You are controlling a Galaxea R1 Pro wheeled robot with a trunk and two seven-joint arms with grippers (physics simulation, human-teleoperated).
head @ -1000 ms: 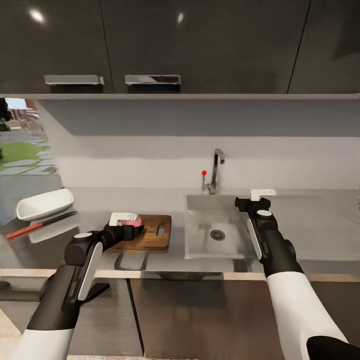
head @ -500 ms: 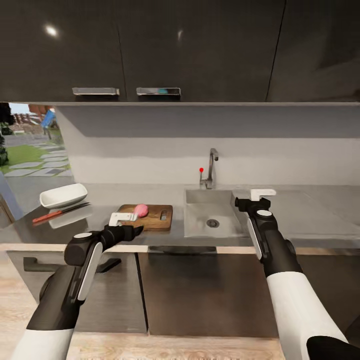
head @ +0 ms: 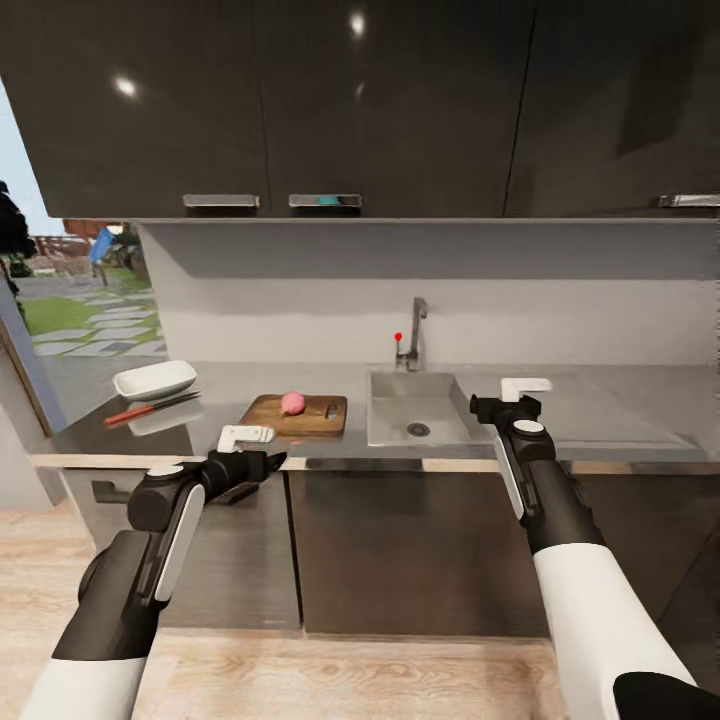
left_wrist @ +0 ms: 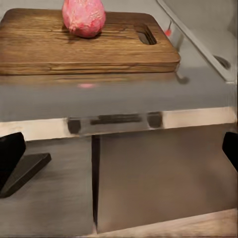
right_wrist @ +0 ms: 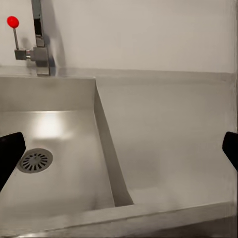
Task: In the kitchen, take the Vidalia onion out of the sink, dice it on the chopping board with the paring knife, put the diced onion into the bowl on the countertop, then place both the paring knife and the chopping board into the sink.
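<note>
The pinkish-red Vidalia onion [head: 293, 402] rests on the brown chopping board [head: 300, 416], close to its far edge [left_wrist: 84, 17]. The board [left_wrist: 89, 47] lies on the grey countertop [head: 220, 385], just left of the sink [head: 415, 420]. Further left stands the white bowl [head: 155, 379], with the red-handled paring knife [head: 150, 408] lying in front of it. My left gripper [head: 275, 460] hangs open before the counter's front edge, short of the board. My right gripper [head: 492, 406] is open too, held level with the sink's right rim [right_wrist: 106, 148].
A chrome tap [head: 413, 330] with a red knob [head: 398, 336] stands behind the sink. Dark wall cabinets [head: 350, 100] hang above and dark base cabinets [head: 420, 540] sit under the counter. Wooden floor [head: 300, 670] lies between me and the counter. A window or doorway opens at the left.
The whole view has pulled back from the counter, so the camera has moved away. The onion, which was at my left gripper's tips, now lies on the board apart from it.
</note>
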